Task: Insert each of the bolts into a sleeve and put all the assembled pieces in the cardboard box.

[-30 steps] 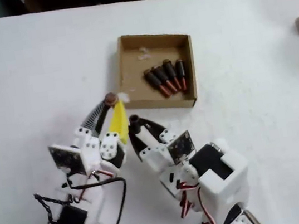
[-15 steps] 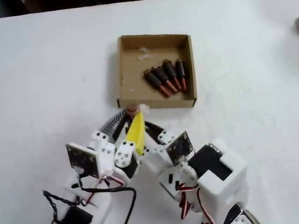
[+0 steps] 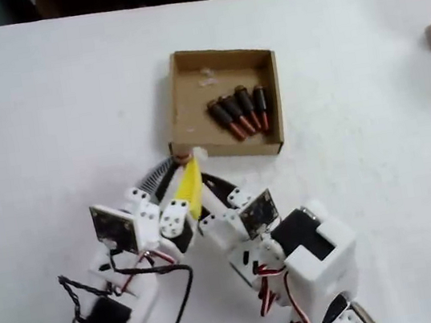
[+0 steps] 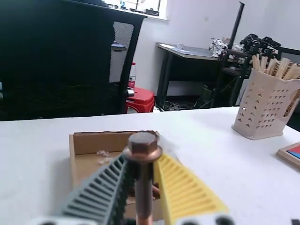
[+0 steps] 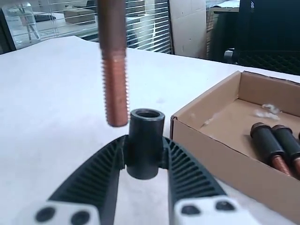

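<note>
Copper bolt (image 4: 143,183) held upright, its tip just beside the mouth of the black sleeve (image 5: 146,124), close to the cardboard box (image 3: 226,148).
The left gripper (image 4: 141,159) is closed on the bolt's shank just under the hex head, thread pointing down. The right gripper (image 5: 144,154) is clamped around the sleeve, which stands upright with its bore facing up. The bolt's tip is not inside the bore. Four assembled pieces (image 3: 240,111) lie side by side in the box on the white table (image 3: 44,98).

White printed housings (image 3: 320,253), black cables (image 3: 159,271), ribbed yellow, grey, black fingers (image 3: 190,188)
</note>
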Controlling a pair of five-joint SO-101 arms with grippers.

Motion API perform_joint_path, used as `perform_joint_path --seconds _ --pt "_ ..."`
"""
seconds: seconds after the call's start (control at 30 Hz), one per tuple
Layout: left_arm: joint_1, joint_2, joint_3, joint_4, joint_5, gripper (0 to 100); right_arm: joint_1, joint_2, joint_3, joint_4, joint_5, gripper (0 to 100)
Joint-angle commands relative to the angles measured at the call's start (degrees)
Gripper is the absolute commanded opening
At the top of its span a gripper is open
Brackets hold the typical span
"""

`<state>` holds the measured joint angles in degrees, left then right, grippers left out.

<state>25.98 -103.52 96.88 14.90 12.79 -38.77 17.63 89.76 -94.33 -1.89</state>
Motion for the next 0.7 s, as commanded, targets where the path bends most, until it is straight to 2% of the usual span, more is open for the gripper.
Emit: perform_joint_path --seconds 0.0,0.53,0.67 --pt "-1.45 -1.19 -1.85 -2.2 0.53 2 -0.4 -0.4 0.62 -0.31 -0.26 1.6" --pt "-0.84 -1.19 0.09 -1.58 0.88 2 -1.89 -0.48 3.34 -4.09 -0.26 1.6" --pt "1.27 -1.01 0.09 0.35 0.88 2 -1.89 -0.48 3.34 -4.26 -0.26 1.6"
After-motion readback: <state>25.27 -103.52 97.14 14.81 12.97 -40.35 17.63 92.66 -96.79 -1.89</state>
